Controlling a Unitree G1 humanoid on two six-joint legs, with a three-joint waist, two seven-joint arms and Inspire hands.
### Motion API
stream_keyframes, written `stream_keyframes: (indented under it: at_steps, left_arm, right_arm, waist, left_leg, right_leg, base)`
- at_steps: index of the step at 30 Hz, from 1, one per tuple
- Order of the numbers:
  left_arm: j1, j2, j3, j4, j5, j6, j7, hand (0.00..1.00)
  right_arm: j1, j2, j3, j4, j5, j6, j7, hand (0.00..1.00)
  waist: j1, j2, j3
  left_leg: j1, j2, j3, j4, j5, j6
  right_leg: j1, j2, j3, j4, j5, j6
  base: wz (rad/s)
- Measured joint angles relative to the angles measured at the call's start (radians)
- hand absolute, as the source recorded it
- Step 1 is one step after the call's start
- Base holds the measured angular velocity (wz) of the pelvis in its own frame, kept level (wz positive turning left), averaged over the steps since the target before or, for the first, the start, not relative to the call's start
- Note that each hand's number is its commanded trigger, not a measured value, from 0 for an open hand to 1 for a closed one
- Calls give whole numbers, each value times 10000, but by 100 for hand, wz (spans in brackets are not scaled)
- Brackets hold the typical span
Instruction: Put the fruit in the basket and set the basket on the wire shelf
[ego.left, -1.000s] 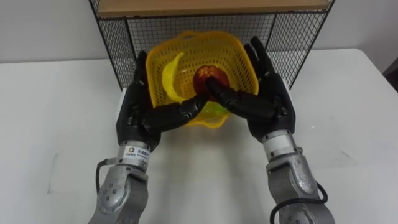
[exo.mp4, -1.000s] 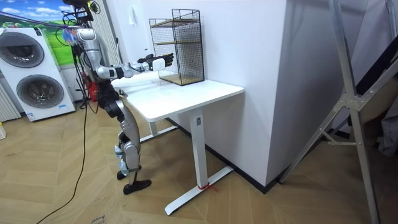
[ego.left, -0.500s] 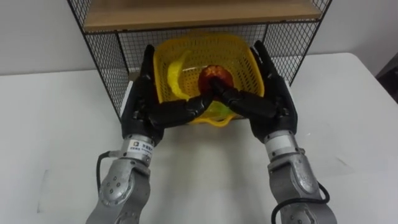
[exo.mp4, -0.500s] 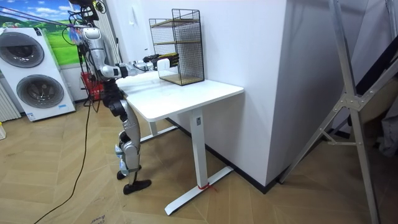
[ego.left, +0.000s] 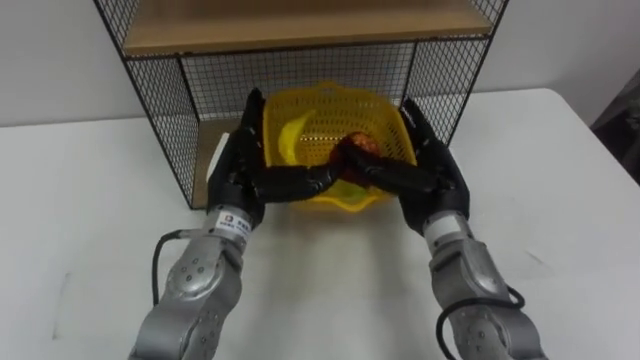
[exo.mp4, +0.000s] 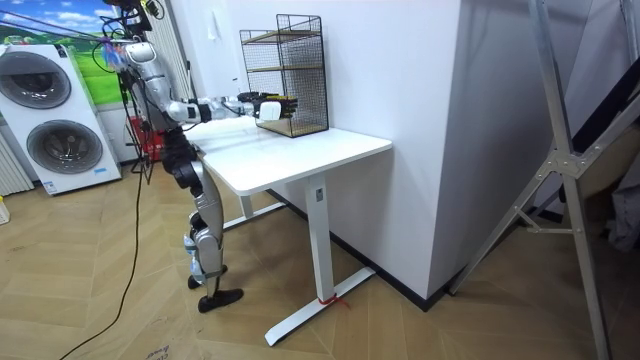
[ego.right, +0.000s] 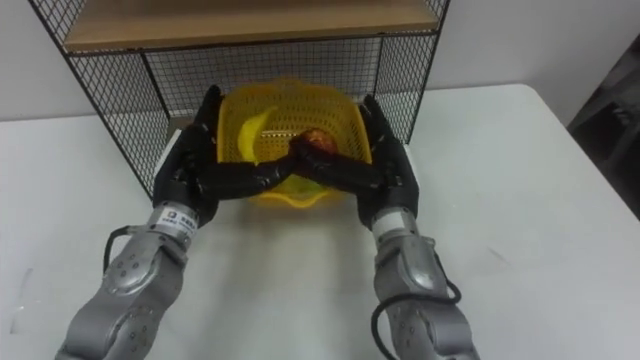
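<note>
The left hand (ego.left: 238, 172) and the right hand (ego.left: 428, 172) are pressing flat against opposite sides of the yellow basket (ego.left: 322, 115). Their fingers are lying straight along its walls, and both thumbs are reaching inward across its near rim until they meet. The basket is sitting in the mouth of the lower compartment of the wire shelf (ego.left: 150, 110). Its far half is lying under the wooden board (ego.left: 300, 25) and its near rim is still poking out in front (whether it is resting on the shelf floor I cannot tell). A banana (ego.right: 250, 132) is leaning against the basket's left inner wall, and a red fruit (ego.left: 366, 145) is lying beside it, partly behind the right thumb. The shelf is standing on a white table (ego.left: 560, 200). In the room view the robot is standing at the table's end, both arms stretched toward the shelf.
</note>
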Motion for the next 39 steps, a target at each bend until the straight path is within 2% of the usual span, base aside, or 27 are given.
stream_keyframes:
  at_steps: [3,6,7,9,11,13,15,20,21,23,29,33,39]
  left_arm:
    - [-769,-10,240,535,0,39,183,0]
    - [-1413,1,411,1224,-12,287,405,0]
    - [-1670,0,465,1624,-4,486,493,0]
    - [-1815,-17,544,1877,16,915,604,0]
    - [-1832,-46,661,1877,9,1206,635,0]
    - [-1989,-102,884,1988,7,1437,734,0]
    - [-2558,-115,1094,2551,-6,1642,855,0]
    - [-3432,-71,1316,3151,-500,1717,1066,0]
    - [-3489,-69,1331,3223,-610,1738,1099,0]
    - [-3583,-69,1388,3336,-891,1860,1266,0]
    - [-3583,-80,1398,3388,-893,2057,1382,0]
    - [-3583,-73,1401,3625,-897,2060,1390,0]
    - [-3577,-53,1399,3656,-793,2056,1266,0]
  right_arm:
    - [-741,-20,-257,418,18,91,-23,0]
    - [-1200,-31,-436,854,130,359,-50,0]
    - [-1435,-31,-454,1297,127,602,-86,0]
    - [-1575,-41,-518,1702,59,1153,-130,0]
    - [-1615,-36,-547,1702,59,1393,-158,0]
    - [-1856,-32,-547,1851,70,1501,-177,0]
    - [-2650,-30,-674,2655,169,1605,-237,0]
    - [-3710,54,-829,3561,876,1637,-364,0]
    - [-3794,63,-829,3680,993,1644,-410,0]
    - [-4002,62,-843,3968,1381,1649,-566,0]
    - [-4105,64,-830,4377,1459,1755,-656,0]
    - [-4111,59,-748,4377,1242,1764,-617,0]
    - [-4078,31,-793,4297,805,1746,-454,0]
  waist:
    - [29,-50,23]
    - [55,-137,48]
    - [62,-175,35]
    - [75,-212,20]
    - [81,-206,13]
    - [98,-204,12]
    - [103,-194,6]
    - [152,-145,-26]
    - [143,-136,-34]
    - [167,-62,-116]
    - [298,-41,-119]
    - [352,-42,-116]
    - [328,-35,-113]
  left_leg:
    - [33,5,-10,-12,43,-14]
    - [31,24,-20,-14,59,-26]
    - [30,29,-22,-12,64,-31]
    - [-25,28,-24,-10,64,-30]
    - [-82,24,-24,-9,65,-29]
    - [-156,24,-24,14,66,-28]
    - [-169,25,-28,17,69,-27]
    - [6,17,-194,-27,74,-35]
    - [37,10,-294,-26,75,-36]
    - [68,-1,-361,-83,77,-40]
    - [197,-1,-625,-345,120,-109]
    - [299,-1,-631,-375,122,-112]
    - [321,1,-695,-381,130,-126]
  right_leg:
    - [22,3,-11,-1,22,-28]
    - [15,2,-36,-3,34,-48]
    - [13,-35,-37,-3,38,-53]
    - [-26,-51,-46,-2,38,-53]
    - [-87,-57,-43,0,38,-53]
    - [-173,-58,-44,8,38,-53]
    - [-191,-56,-46,2,39,-55]
    - [-50,-28,-90,-77,45,-62]
    - [6,-28,-141,-104,46,-63]
    - [68,-27,-262,-232,58,-82]
    - [187,17,-323,-314,66,-95]
    - [250,69,-259,-414,80,-119]
    - [487,19,-483,-572,112,-131]
  base:
    - [0]
    - [0]
    - [0]
    - [0]
    - [0]
    - [0]
    - [0]
    - [1]
    - [4]
    - [2]
    - [0]
    - [-2]
    - [8]
